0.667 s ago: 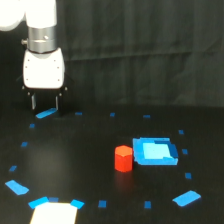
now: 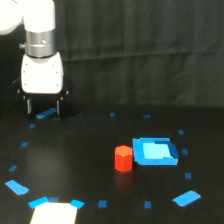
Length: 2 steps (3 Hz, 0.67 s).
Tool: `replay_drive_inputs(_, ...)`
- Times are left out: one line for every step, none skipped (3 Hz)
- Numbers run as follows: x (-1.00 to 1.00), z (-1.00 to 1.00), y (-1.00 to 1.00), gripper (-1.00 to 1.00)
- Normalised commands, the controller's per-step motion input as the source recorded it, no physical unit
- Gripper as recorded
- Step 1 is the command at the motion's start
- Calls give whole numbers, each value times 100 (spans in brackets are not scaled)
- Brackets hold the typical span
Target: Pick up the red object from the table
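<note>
Gripper [image 2: 44,106], at the exterior view's left, hangs over the table [image 2: 75,155] with its two fingers parted and nothing between them. Bare black surface separates it from the red object [image 2: 123,158], which stands right of center, just beside the blue tray [image 2: 156,152] (blue tape marks ring both). No legible writing.

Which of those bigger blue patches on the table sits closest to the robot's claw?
The slanted blue patch lying right beneath the gripper, at the exterior view's upper left. The other large patches lie along the table's near edge.
</note>
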Motion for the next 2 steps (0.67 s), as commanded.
replay_drive_inputs(100,-51,-51,67)
replay_drive_inputs(100,-12,-70,100)
